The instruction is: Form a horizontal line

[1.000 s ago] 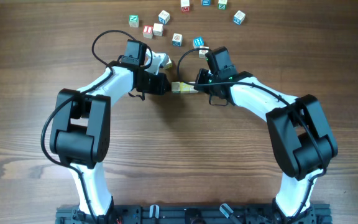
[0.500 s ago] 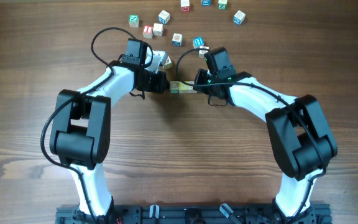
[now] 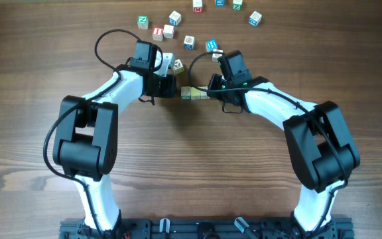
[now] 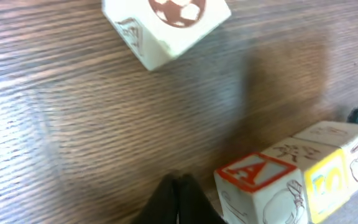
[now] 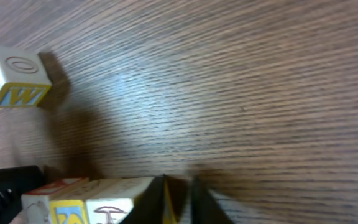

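Left gripper [image 4: 178, 190], pinched closed, had eased back from the row [image 4: 297, 180]; right gripper [image 5: 179, 194], slightly apart, sat by its end; a nudge could skew it.

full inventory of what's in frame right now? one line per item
row of cubes: three; red-framed A, yellow, whitish; side by side, mid-table
loose cube: one; white with a brown mark; just beyond the row, to its left
scattered cubes: about ten; pale with red, blue or green marks; far side of the table
table: one; brown wood
arms: two; white and black; reaching in from the near edge
left gripper: black; jaws together; by the row's left end
right gripper: black; jaws a narrow gap apart; by the row's right end
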Controlling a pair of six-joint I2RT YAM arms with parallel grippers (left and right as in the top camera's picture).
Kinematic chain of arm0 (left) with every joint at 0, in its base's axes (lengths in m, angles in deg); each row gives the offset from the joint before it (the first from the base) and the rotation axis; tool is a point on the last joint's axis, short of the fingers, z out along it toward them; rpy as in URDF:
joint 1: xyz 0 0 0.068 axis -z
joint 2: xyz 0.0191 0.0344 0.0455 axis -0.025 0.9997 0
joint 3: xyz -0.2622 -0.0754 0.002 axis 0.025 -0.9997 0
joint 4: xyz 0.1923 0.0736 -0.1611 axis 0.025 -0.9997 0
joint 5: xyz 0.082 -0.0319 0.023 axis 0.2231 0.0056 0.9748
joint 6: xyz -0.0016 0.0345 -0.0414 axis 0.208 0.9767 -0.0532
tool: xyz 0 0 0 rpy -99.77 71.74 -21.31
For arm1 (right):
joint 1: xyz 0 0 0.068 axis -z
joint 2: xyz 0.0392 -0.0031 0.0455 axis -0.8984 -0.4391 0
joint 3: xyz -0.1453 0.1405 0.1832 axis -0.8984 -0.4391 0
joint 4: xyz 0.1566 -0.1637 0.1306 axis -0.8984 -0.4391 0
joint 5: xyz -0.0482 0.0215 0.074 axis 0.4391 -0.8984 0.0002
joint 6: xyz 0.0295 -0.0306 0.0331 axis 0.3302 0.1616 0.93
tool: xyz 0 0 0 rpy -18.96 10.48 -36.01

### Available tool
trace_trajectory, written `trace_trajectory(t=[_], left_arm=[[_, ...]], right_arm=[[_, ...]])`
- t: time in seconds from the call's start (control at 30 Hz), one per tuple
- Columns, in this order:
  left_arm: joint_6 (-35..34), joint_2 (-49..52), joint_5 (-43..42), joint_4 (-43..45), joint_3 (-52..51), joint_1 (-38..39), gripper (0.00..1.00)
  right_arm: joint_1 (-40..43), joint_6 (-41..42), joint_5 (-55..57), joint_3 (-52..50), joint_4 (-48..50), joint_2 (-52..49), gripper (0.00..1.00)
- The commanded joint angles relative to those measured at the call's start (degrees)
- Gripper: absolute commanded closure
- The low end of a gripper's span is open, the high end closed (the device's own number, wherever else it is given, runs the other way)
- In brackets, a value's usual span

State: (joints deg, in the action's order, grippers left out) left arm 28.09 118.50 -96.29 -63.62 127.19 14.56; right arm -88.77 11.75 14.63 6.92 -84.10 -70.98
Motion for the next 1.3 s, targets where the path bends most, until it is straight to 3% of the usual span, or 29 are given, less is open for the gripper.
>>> trace_trajectory(t=[0.0, 0.23, 0.6, 0.87, 1.27], left_arm=[[-6.7, 3.8, 13.8, -1.4, -2.3, -1.0, 0.96], [-12.2, 3.8, 15.7, -2.5, -2.3, -3.6, 0.96], [-9.2, 3.8, 1.5, -2.9, -2.3, -2.6, 0.96], [-8.2, 3.8, 1.4, -4.8, -2.3, -1.6, 0.96], [-6.9, 3.8, -1.6, -4.9, -2.3, 0.3, 0.96]], right_arm=[[-0.5, 1.0, 1.7, 0.3, 0.0, -0.9, 0.74], [-0.5, 1.0, 2.1, 0.3, -0.4, -0.8, 0.73], [-0.5, 2.1, 2.1, 0.3, -1.3, -0.8, 0.80], [-0.5, 2.1, 2.1, 0.3, -1.2, -0.8, 0.89], [-0.5, 2.1, 2.1, 0.3, -1.2, -0.8, 0.92]])
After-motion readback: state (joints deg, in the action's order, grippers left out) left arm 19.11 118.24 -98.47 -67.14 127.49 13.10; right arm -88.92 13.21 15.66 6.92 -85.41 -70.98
